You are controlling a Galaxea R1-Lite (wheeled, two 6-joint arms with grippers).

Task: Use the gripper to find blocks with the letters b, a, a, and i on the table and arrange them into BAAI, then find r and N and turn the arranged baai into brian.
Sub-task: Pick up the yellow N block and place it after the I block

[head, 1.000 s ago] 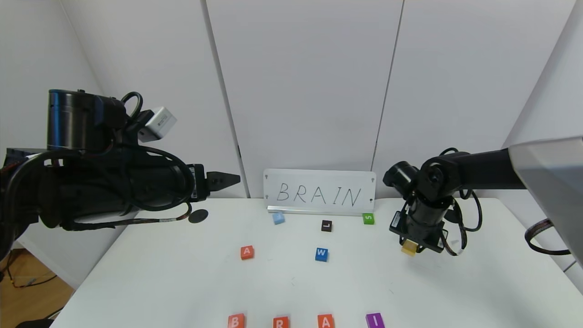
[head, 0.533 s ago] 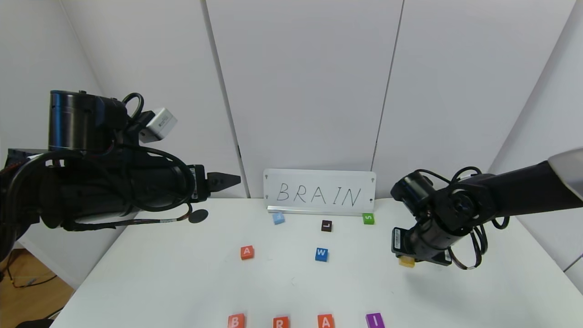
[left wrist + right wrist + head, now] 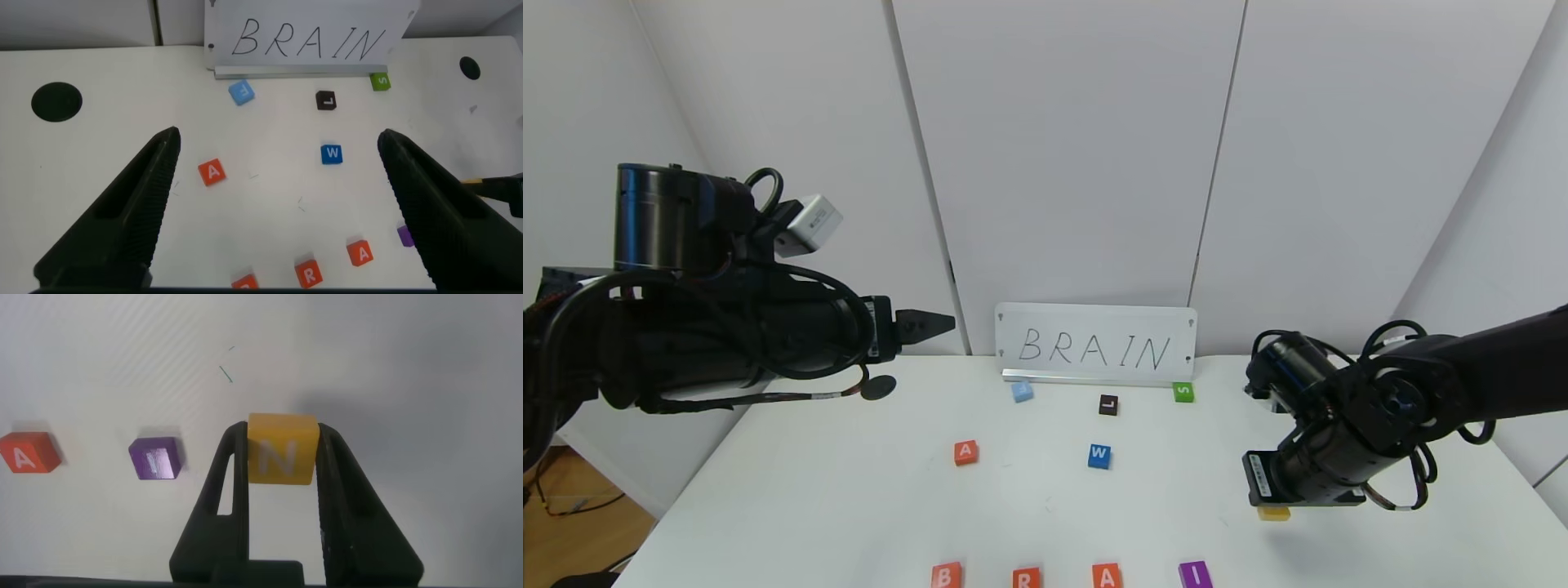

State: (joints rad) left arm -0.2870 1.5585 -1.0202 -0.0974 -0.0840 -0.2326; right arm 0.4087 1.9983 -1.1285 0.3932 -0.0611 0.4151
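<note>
Pincers of the right gripper (image 3: 282,461) are clamped on the yellow N (image 3: 1273,513) at lower right of the head view, above the table (image 3: 849,490); along the bottom edge sit B (image 3: 946,576), R (image 3: 1027,578), A (image 3: 1107,576) and purple I (image 3: 1195,574); a second A (image 3: 965,452) lies left of centre. Left gripper (image 3: 282,204) hangs at mid-left, jaws spread wide and holding nothing.

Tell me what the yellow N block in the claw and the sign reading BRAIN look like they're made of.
N block: looks like painted wood or solid plastic, matte, with flat faces, crisp edges and a pale printed letter; which one can't be told. Sign: looks like a glossy white board on a pale metal-looking base strip, with small fasteners at the corners and hand-drawn marker letters.
</note>
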